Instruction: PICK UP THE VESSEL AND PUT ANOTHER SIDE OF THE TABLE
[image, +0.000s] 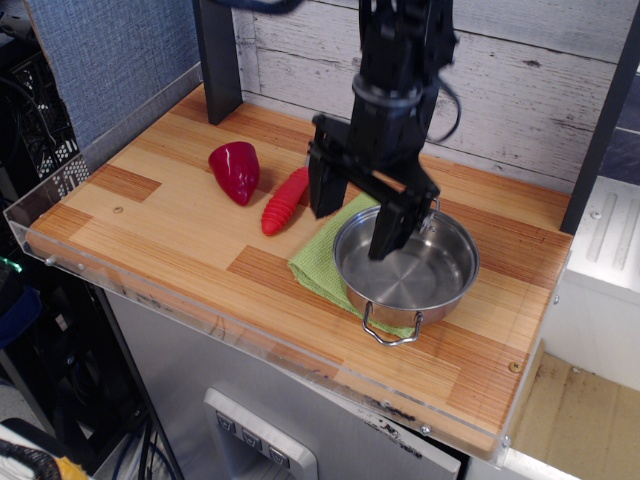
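The vessel (425, 275), a round shallow shiny steel pot with two wire loop handles, sits on the right part of the wooden table (170, 235), partly on a green cloth (318, 262). My black gripper (352, 227) is open and hangs low over the pot's left rim. One finger (322, 192) stands outside the rim over the cloth, the other finger (388, 230) reaches inside the pot. The pot's far handle is partly hidden behind the gripper. Nothing is held.
A dark red pepper (235, 171) lies left of centre. A red-handled fork (284, 199) lies beside it, its tines hidden by the gripper. A black post (218, 60) stands at the back left. A clear acrylic rim (60, 185) lines the table's edges.
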